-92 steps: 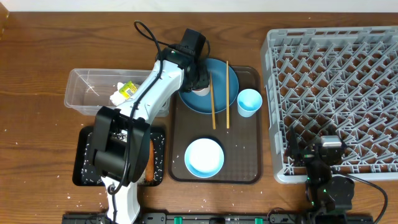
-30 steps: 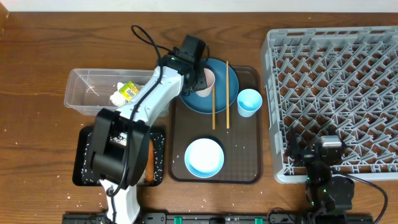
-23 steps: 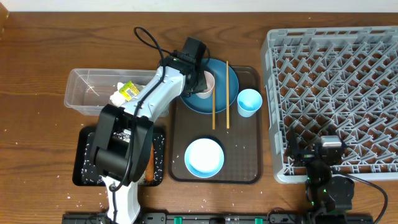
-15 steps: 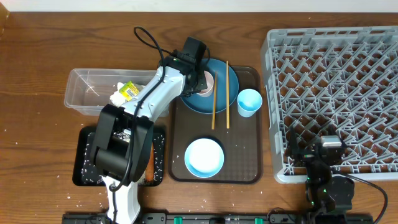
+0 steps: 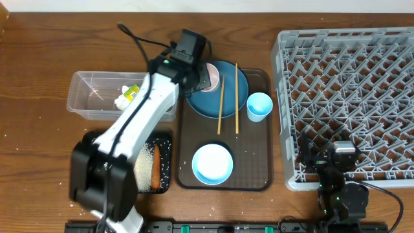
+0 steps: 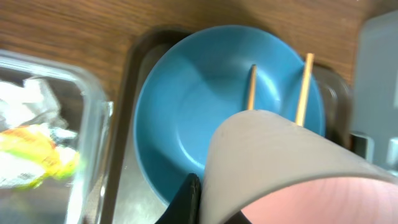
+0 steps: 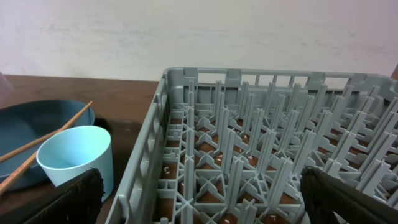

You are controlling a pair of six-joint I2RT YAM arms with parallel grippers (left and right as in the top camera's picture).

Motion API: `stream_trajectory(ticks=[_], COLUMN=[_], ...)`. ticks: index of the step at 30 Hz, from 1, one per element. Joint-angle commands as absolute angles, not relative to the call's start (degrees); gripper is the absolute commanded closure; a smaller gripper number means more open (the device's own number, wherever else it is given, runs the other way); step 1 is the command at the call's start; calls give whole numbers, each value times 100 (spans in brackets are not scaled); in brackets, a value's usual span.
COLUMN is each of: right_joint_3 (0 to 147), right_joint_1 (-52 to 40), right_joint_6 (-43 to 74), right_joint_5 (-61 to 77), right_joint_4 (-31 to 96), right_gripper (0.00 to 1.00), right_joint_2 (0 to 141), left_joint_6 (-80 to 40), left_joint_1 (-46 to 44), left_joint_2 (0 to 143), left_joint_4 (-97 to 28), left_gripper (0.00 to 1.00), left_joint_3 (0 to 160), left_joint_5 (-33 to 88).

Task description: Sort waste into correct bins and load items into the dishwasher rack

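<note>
L jaws are clamped tight on the pink cup [image 5: 211,75], gripping its wall. In the wrist view one dark finger [image 6: 189,198] shows against the cup's outside; the other is hidden. The cup is over the far-left edge of the plate [image 5: 226,97]; can't tell if it touches.

The plate sits at the far end of the brown tray [image 5: 252,152], mid-counter [image 5: 39,52]. Two chopsticks [image 5: 236,97] lie approx parallel and apart, far ends across the plate's right part, near ends on the tray. The blue cup [image 5: 259,105] stands upright on the tray, right of the plate, just beside the rack's left wall. The bowl [image 5: 212,162] is mouth up at the near end of the tray.

The rack [image 5: 349,84] is on the right w/ only pegs showing inside.

The tub [image 5: 90,87] is left of the plate w/ the wrapper [image 5: 132,92] and paper [image 5: 121,101] at its right end, touching each other. The black tray [image 5: 165,145] is near-left, partly under the L arm. It holds rice [image 5: 145,169] and the carrot [image 5: 155,175] lying lengthwise near its right side.

R jaws are spread wide w/ nothing between them, by the rack's near edge at near-right.
</note>
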State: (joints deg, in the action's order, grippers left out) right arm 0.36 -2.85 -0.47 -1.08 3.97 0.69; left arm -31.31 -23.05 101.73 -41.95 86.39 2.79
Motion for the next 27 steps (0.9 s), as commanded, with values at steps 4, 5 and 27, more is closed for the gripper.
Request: stream_trajectory(ticks=[4,5,27], right_joint_3=[32,32,32], right_joint_1=[-231,-231,-231], right_joint_6=[-71,-71,-71], right_joint_5=[-106,-106,-106], right_joint_4=[419,416,429], right_gripper=[1,1,1], right_joint_2=[38,38,38], left_joint_6=[-2467,-2117,-707], left_joint_1=[-2279,-2279,-2281], left_joint_2=[9192,9052,8036], left_joint_4=[-5057,-5242,-6121], left_gripper=[94,94,94], left_joint_3=[8659,8659,8656], left_joint_5=[908,1323,5280])
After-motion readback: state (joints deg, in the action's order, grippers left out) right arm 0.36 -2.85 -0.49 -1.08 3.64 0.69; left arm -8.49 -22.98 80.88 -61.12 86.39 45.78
